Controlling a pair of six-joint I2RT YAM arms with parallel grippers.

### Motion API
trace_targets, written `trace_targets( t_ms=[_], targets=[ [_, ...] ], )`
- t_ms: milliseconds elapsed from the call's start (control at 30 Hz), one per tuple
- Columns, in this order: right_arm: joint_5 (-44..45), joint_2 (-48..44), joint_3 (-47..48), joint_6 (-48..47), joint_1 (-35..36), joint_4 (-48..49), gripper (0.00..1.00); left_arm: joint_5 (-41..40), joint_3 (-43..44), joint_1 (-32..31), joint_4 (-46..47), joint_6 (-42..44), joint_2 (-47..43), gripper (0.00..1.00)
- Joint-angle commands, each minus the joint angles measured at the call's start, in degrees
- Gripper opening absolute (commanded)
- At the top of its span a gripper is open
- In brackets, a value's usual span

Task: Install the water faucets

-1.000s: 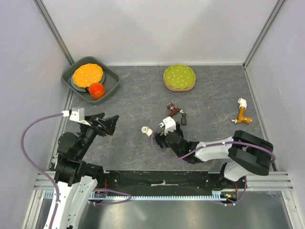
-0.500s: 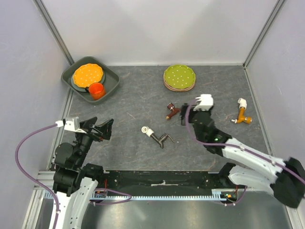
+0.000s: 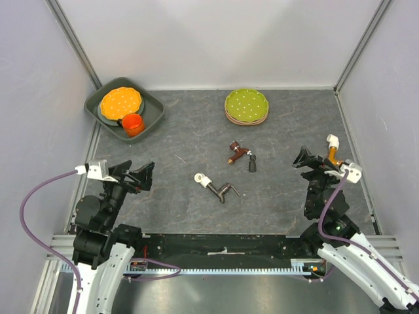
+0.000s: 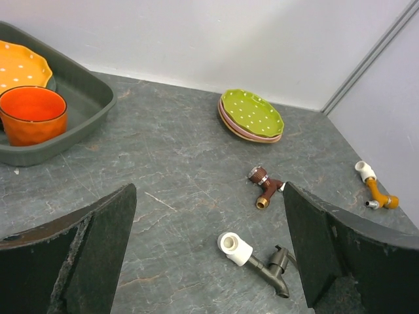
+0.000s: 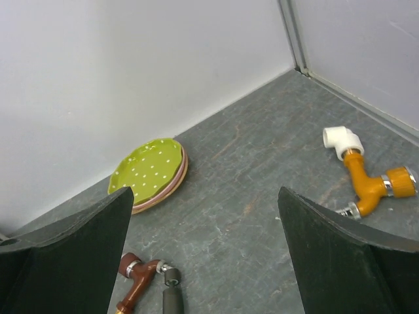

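Note:
A dark grey bent tap (image 3: 224,191) with a white elbow fitting (image 3: 201,178) on its end lies loose in the middle of the table. In the left wrist view that elbow (image 4: 235,248) and the tap (image 4: 275,265) show between the open fingers of my left gripper (image 4: 208,216), well ahead of them. A reddish-brown tap (image 3: 237,152) lies further back. An orange tap (image 5: 366,186) with its own white elbow (image 5: 342,139) lies at the right. My left gripper (image 3: 136,173) and right gripper (image 3: 313,160) both hang open and empty; the right gripper (image 5: 205,216) faces the table between the plates and the orange tap.
A stack of green dotted plates (image 3: 246,106) stands at the back middle. The grey tray (image 3: 154,111) at the back left holds an orange plate and an orange cup (image 3: 133,123). White walls and metal posts close the table at the back and both sides.
The right arm has pulled back from the dark tap in the middle to the near right. The left arm drew back to the left a little and its jaws widened.

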Motion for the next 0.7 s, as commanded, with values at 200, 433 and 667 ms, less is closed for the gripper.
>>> trace_targets(
  t_ms=[200,433,667],
  targets=[
    [5.2,-10.5,-6.9,1.8,-0.1,0.4,0.98,-1.8,2.3,0.4,0.6,1.5,5.6,0.99],
    [2.3,-8.1,-7.6,2.6,-0.1,2.0,0.98,-1.4,2.1,2.1,0.5,1.7,6.2,0.98],
    [2.1,-4.1,-6.4,3.2,-0.1,1.4,0.98,-1.1,2.3,2.7,0.5,1.2,6.7,0.98]
  ],
)
